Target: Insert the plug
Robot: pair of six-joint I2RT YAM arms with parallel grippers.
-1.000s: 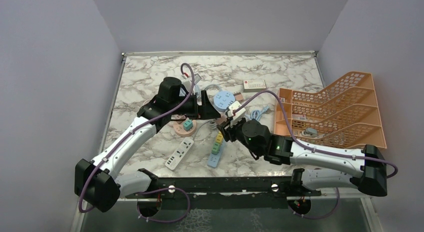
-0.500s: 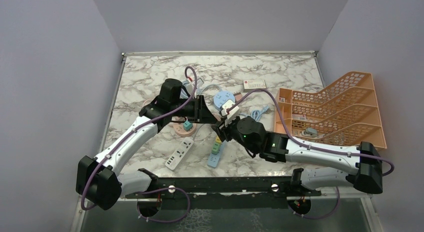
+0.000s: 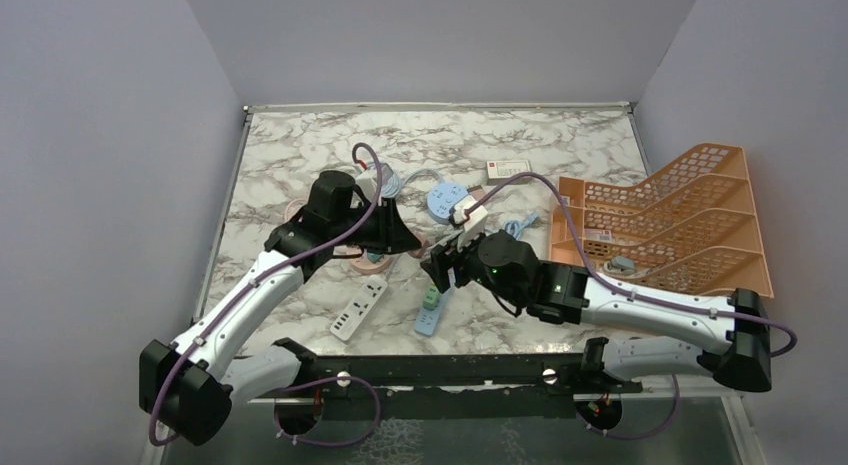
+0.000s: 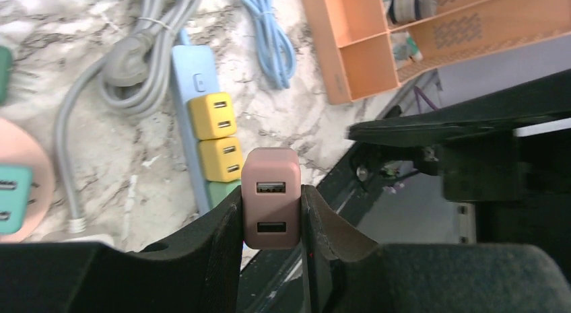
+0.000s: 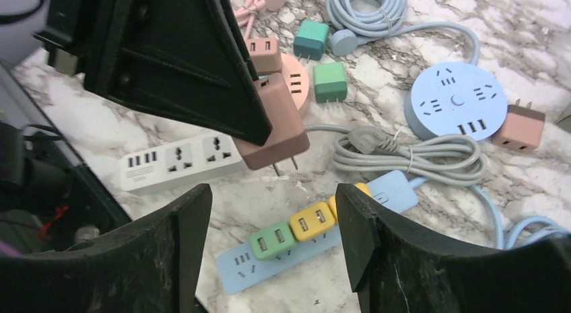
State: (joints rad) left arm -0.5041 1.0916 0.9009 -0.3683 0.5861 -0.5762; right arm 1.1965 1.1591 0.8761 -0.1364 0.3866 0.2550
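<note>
The marble table (image 3: 300,155) carries a white power strip (image 5: 182,161) and a blue power strip (image 5: 296,249). The left gripper (image 4: 271,195) is clenched on the pink plug (image 5: 273,131), held in the air with its prongs down. From the right wrist, the white strip sits at eight o'clock of it and the blue at six. The right gripper (image 5: 269,192) hangs released and empty. This looks like the carry to a socket. Next, square both prongs over matching slots and press straight.

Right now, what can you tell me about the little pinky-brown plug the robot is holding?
It's a small, rounded, pinkish-brown plastic charger block. One end face has two USB slots; two metal prongs stick out opposite. The left arm's black fingers squeeze its sides. It seems lifted above the marble table, touching nothing else.
</note>
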